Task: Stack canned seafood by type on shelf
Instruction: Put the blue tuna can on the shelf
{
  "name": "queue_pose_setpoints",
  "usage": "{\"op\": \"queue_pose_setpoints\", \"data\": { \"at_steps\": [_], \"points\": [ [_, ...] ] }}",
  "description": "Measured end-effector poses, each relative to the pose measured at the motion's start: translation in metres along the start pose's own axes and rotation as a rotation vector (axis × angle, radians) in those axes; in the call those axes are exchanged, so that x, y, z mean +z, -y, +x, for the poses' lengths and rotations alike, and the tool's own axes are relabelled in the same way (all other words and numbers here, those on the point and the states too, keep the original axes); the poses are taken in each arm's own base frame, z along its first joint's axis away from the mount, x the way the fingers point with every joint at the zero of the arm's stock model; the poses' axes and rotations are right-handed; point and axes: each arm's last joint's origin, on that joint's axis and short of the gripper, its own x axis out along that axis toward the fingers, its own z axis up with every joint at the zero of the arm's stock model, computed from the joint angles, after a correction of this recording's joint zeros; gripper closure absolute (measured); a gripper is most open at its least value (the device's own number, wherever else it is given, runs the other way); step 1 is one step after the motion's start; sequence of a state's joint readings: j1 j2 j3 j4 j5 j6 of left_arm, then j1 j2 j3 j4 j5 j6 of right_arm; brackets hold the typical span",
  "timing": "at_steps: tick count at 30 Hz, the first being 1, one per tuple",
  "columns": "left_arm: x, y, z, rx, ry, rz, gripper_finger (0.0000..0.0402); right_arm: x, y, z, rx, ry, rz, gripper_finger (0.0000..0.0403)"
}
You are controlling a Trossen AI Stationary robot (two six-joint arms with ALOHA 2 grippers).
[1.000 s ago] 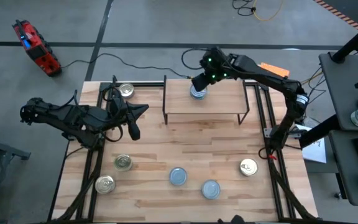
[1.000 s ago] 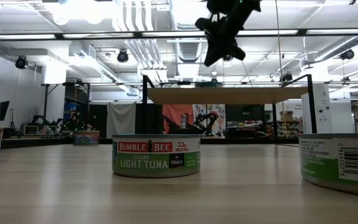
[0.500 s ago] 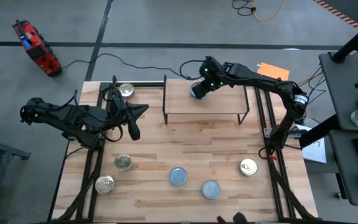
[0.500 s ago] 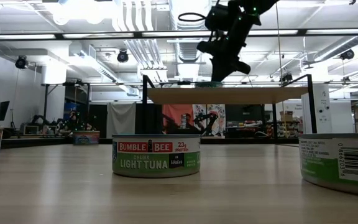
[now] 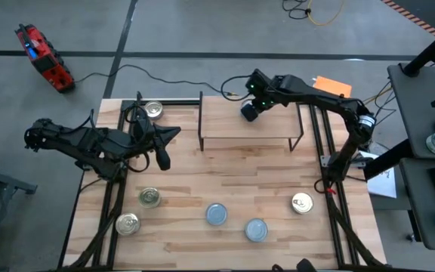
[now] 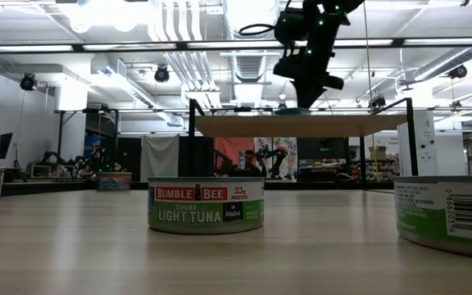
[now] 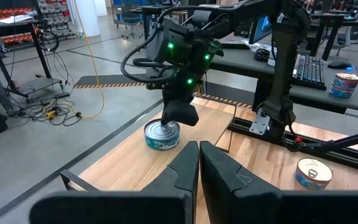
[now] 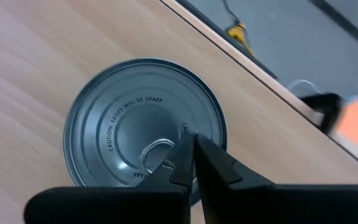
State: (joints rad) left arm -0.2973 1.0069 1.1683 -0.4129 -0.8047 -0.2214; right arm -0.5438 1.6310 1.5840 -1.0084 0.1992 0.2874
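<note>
One blue-topped tin (image 8: 143, 132) on the shelf (image 5: 225, 125), my right gripper (image 5: 249, 111) above it, fingers pressed together, left gripper (image 5: 161, 160) idle over tabletop (image 5: 225, 181), fingers together.

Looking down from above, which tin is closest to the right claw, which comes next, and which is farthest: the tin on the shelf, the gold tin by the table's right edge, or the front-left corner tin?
1. Tin on the shelf, under the right claw.
2. Gold tin by the right edge.
3. Front-left corner tin.

Right pincer (image 8: 190, 163) closed, fingers pressed together, tips over tin (image 8: 143, 127). Tin upright on shelf (image 8: 36, 56), silvery-blue lid with pull tab facing camera. Shelf edge just beyond tin; grey floor past it.
</note>
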Motion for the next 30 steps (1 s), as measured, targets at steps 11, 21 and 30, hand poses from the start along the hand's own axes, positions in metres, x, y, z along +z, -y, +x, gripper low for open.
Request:
{"op": "queue_pose_setpoints", "data": {
  "at_steps": [11,21,30],
  "points": [
    [0.0,0.0,0.0,0.001,-0.001,0.002,0.0401,-0.012,0.017,-0.016,-0.174,-0.081,-0.065,0.0394],
    [0.0,0.0,0.0,0.001,-0.001,0.002,0.0401,0.0,0.011,-0.031,0.155,0.044,0.044,0.0394],
    [0.0,0.0,0.0,0.0,-0.001,0.002,0.0401,0.003,-0.003,-0.008,0.187,-0.012,0.062,0.0394]
  ]
}}
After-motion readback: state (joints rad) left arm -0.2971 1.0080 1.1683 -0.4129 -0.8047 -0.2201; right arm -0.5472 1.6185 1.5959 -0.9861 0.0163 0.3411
